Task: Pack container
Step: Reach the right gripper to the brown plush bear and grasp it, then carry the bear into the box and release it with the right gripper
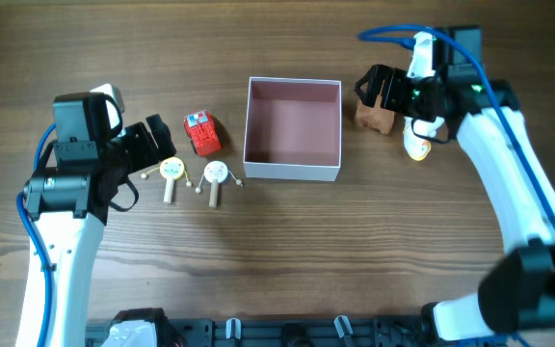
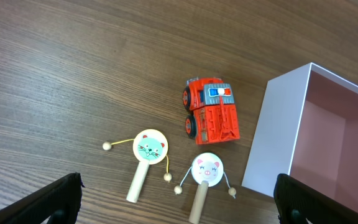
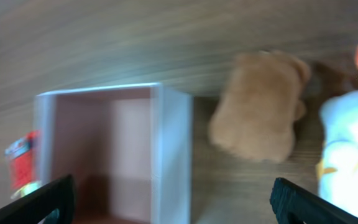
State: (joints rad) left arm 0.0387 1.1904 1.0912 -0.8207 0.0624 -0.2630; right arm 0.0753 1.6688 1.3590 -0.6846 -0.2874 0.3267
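The container (image 1: 292,173) sits mid-table (image 1: 287,251), opening upward, walls parallel to the table's edges (square, so no long axis), with only its pink floor showing inside. Left of it, the left gripper (image 1: 152,145) points toward a red truck (image 1: 201,133), jaws spread wide. Right of it, the right gripper (image 1: 383,89) hangs over a brown plush (image 1: 376,118), jaws likewise apart.

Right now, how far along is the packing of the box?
Nothing is packed yet: the box is empty. Nothing is in hand: the left gripper and right gripper are open. Left to pack: the red truck, two rattles, the brown toy and the white toy.
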